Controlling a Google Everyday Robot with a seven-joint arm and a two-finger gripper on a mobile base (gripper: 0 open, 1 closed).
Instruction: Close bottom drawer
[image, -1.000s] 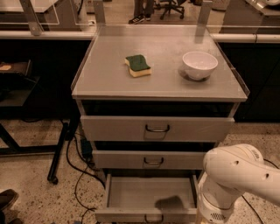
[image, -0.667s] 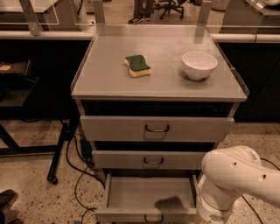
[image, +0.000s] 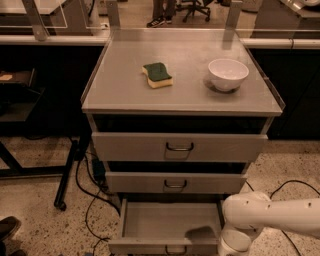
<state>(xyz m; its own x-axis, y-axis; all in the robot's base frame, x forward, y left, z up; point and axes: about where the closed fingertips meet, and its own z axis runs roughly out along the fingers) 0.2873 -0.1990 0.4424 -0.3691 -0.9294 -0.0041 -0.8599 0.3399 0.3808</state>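
arm (image: 280, 215) bent low at right, jaws unseen

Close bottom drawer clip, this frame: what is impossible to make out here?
1. Gripper: not in view. The arm enters from the right edge and its end drops past the bottom edge, beside the bottom drawer.
2. Bottom drawer: the bottom edge cuts off its front panel and handle, and the arm hides its right front corner.
3. Whether the arm touches the drawer: hidden, cannot tell.
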